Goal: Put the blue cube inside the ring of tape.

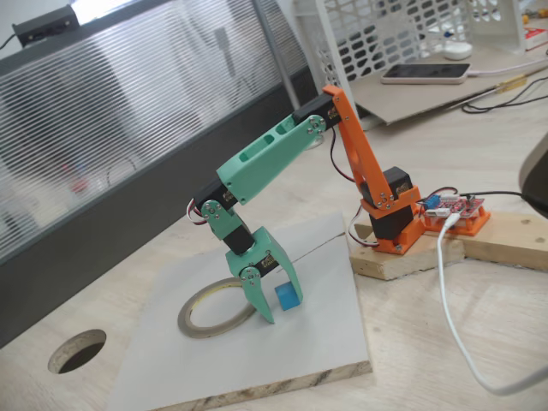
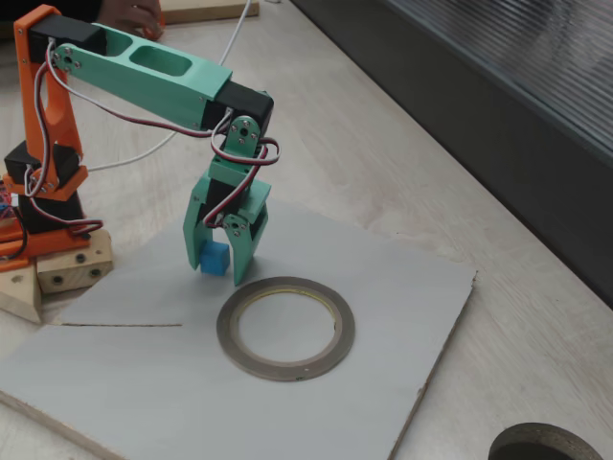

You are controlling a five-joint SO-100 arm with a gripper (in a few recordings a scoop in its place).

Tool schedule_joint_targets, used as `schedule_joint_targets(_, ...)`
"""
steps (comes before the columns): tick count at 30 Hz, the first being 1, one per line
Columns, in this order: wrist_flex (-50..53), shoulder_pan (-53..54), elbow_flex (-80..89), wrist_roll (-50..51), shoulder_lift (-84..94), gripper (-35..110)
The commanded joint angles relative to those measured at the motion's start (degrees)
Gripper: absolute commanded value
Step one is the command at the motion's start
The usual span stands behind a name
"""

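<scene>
A: On the wooden surface (image 1: 479, 342) lies a pale board (image 2: 383, 287), probably as a flat work area — its edges are well apart from the things, so there is room on every side.

B: And the ring of tape (image 2: 285, 328)?

A: It lies flat on the board, hollow centre free, just beside the arm's tip. The dark hole (image 1: 77, 351) in the surface is off the board, out of the way.

B: The jaws?

A: The gripper (image 2: 222, 251) points down with the jaws partly open around the blue cube (image 2: 214, 258). Whether they already press it, I cannot tell. The cube seems to rest on the board, outside the ring — I judge a short lift over the rim is needed.
</scene>
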Motion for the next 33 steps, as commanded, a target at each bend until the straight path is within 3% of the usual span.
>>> schedule_joint_targets(1,0.44,-0.88,-0.26,0.70,0.88,38)
schedule_joint_targets(14,-0.18,-0.88,-0.97,0.70,1.32,3)
schedule_joint_targets(33,-0.09,-0.88,-0.88,0.70,1.49,2)
